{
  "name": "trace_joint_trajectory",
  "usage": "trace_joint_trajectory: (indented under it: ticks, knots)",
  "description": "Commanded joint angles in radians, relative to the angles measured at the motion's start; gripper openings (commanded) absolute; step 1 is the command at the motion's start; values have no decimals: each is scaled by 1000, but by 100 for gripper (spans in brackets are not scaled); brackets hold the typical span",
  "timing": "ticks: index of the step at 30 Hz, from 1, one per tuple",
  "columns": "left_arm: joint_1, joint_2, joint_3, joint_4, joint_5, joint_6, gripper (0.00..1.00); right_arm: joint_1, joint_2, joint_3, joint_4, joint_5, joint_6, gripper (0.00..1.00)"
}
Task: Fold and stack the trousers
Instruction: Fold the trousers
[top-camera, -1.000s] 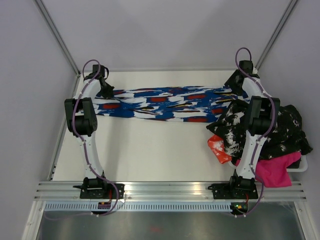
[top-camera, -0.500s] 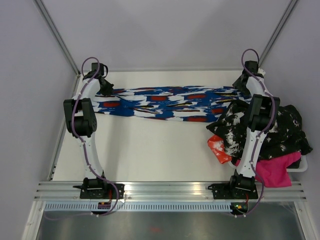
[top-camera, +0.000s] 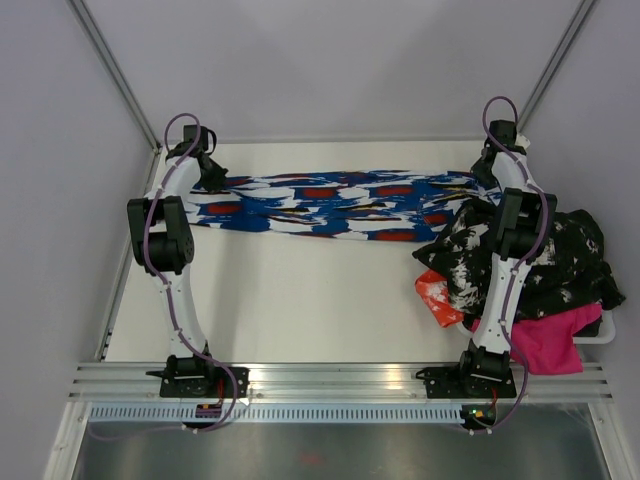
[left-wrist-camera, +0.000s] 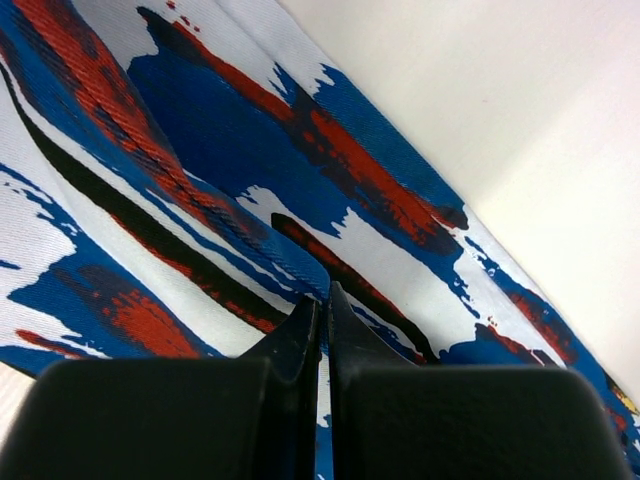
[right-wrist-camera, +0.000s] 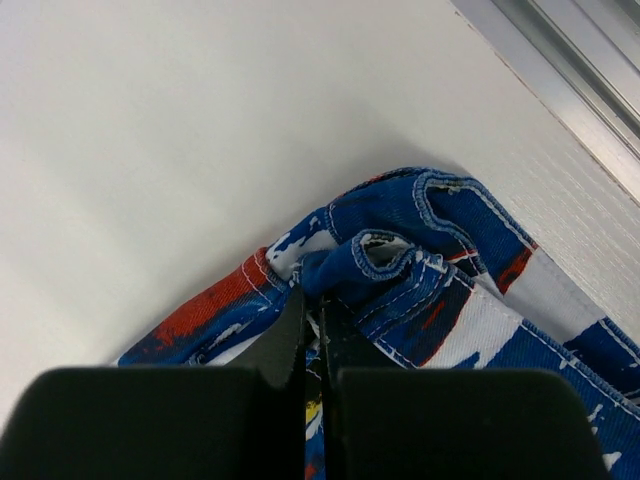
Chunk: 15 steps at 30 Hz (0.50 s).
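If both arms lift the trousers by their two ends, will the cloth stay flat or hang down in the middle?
It will probably sag: the trousers lie limp, with soft folds and one bunched end. They look light, being thin cloth. The woven surface does not seem slippery, so a pinch may hold.

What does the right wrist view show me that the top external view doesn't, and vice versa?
Only right wrist: the jaws shut on a bunched, stitched edge of the trousers, at the garment's corner. Only top external: the garment's full length spread across the far side of the table between both arms, the left arm at its other end, and a clothes pile on the right. Both: the trousers lying on the white table.
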Motion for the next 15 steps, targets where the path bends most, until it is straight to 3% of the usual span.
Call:
trace_joint_trajectory:
  ticks: [1, 9, 15]
  knots:
    - [5, -71, 48, 5, -50, 49, 2, -12, -41, -5, 12, 26, -18, 0]
    - [6, -111, 68, -4, -76, 47, 2, -14, -288, -233, 207, -8, -32, 0]
    - [12, -62, 132, -30, -82, 24, 2, -12, -288, -209, 258, -41, -41, 0]
